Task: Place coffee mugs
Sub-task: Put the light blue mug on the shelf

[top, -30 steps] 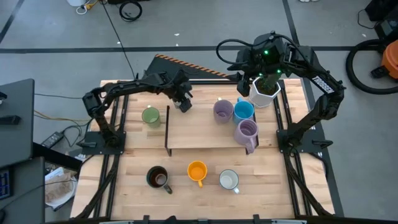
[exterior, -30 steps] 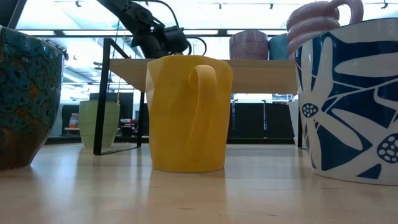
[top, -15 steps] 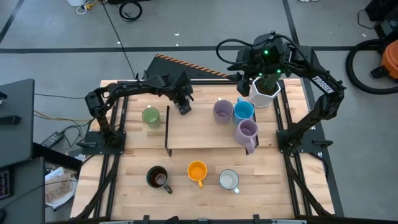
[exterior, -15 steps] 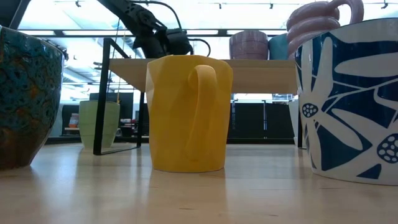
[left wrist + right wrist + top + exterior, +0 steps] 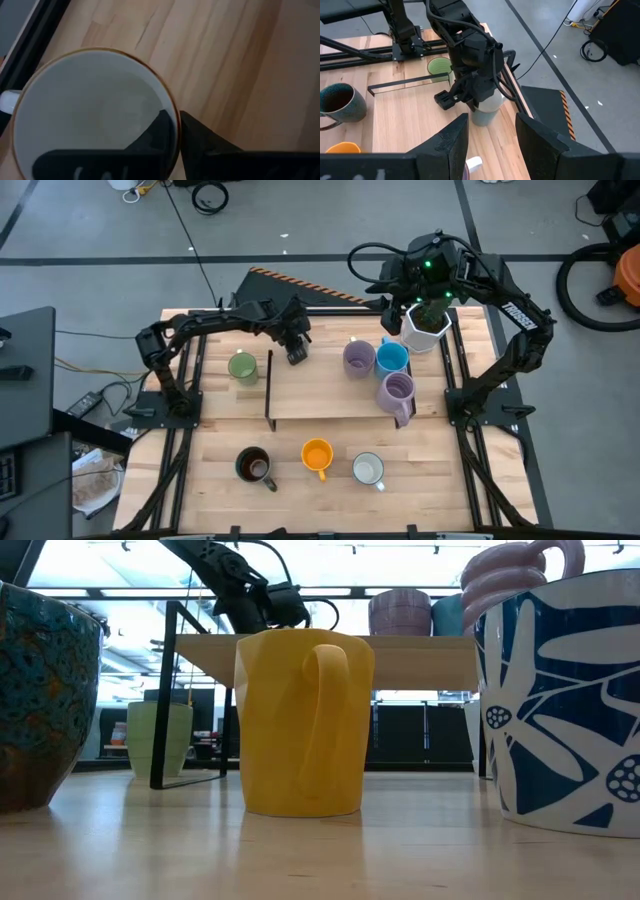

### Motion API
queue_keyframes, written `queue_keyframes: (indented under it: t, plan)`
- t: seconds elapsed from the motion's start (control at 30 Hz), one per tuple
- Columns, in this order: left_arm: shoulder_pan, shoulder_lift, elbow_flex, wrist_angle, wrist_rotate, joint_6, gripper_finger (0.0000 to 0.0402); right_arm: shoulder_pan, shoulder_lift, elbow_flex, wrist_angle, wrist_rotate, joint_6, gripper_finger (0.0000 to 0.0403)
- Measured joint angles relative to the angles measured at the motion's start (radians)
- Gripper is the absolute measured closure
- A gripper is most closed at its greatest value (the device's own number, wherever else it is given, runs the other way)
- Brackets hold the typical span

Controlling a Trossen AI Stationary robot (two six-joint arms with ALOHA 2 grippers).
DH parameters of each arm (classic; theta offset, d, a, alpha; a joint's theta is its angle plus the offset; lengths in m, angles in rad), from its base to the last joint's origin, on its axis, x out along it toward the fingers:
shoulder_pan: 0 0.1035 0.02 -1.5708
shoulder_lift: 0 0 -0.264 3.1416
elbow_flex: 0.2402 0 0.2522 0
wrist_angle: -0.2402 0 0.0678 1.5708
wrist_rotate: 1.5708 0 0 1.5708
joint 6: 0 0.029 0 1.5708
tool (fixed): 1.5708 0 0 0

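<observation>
A white mug [image 5: 486,110] with a brown-edged rim stands on the table behind the far left corner of the raised wooden shelf [image 5: 325,390]; my left gripper [image 5: 295,350] is shut on it and hides it in the high view. A lavender mug [image 5: 358,358], a blue mug [image 5: 391,358] and a taller lavender mug [image 5: 396,392] stand on the shelf's right part. The green mug [image 5: 241,366] sits on the table left of the shelf. Dark brown [image 5: 254,466], orange [image 5: 317,455] and pale grey-white [image 5: 368,469] mugs stand near the front edge. My right gripper [image 5: 492,145] hangs open above the back right. My left gripper pinches the white mug's rim [image 5: 175,117], with one finger [image 5: 155,132] inside the cup and the other [image 5: 205,147] outside its wall. The fingers slant steeply down from above. The mug stands upright with its bottom on the table.
A white faceted planter with a cactus [image 5: 425,325] stands at the back right, under my right arm. The shelf's black frame [image 5: 269,385] rises between the green mug and the shelf top. Bare wood shows on the shelf's left half.
My left gripper has stayed behind the shelf's far left corner, rolled a little, and shut on the white mug's rim. The mug has not moved.
</observation>
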Motion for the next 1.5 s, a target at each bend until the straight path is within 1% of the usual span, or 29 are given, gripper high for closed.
queue_keyframes:
  t: [0.13, 0.23, 0.4, 0.5, 0.7, 0.83, 1.0, 1.07, 1.17, 1.33, 1.5]
  plan:
    - [0.004, -0.028, -0.002, -0.015, 0.004, 0.004, 0.0372, 0.000, 0.000, 0.000, 0.000, 0.000, 0.000, 0.0234]
    - [0.006, -0.048, 0.033, -0.056, 0.004, 0.038, 0.0372, 0.000, 0.000, 0.000, 0.000, 0.000, 0.000, 0.0234]
    - [0.004, -0.051, 0.165, -0.150, -0.007, 0.117, 0.0373, 0.000, 0.000, 0.000, 0.000, 0.000, 0.000, 0.0234]
    - [-0.001, -0.051, 0.247, -0.176, -0.010, 0.161, 0.0373, 0.000, 0.000, 0.000, 0.000, 0.000, 0.000, 0.0234]
    - [-0.021, -0.053, 0.405, -0.308, -0.009, 0.212, 0.0373, 0.000, 0.000, 0.000, -0.001, 0.002, 0.000, 0.0234]
    - [-0.057, -0.053, 0.490, -0.355, -0.011, 0.218, 0.0373, 0.000, 0.000, 0.000, -0.001, 0.027, -0.001, 0.0234]
    - [-0.120, -0.052, 0.537, -0.362, 0.026, 0.188, 0.0373, 0.000, 0.000, 0.000, -0.001, 0.027, -0.006, 0.0234]
    - [-0.146, -0.053, 0.541, -0.355, 0.041, 0.175, 0.0373, 0.000, 0.000, 0.000, -0.001, 0.027, -0.010, 0.0234]
    - [-0.189, -0.053, 0.540, -0.393, 0.068, 0.159, 0.0373, 0.000, 0.000, 0.000, -0.002, 0.027, -0.020, 0.0234]
    - [-0.259, -0.053, 0.540, -0.392, 0.066, 0.145, 0.0373, 0.000, 0.000, 0.000, -0.002, 0.027, -0.025, 0.0234]
    - [-0.301, -0.043, 0.540, -0.399, 0.057, 0.144, 0.0373, 0.000, 0.000, 0.000, -0.001, 0.027, -0.026, 0.0234]
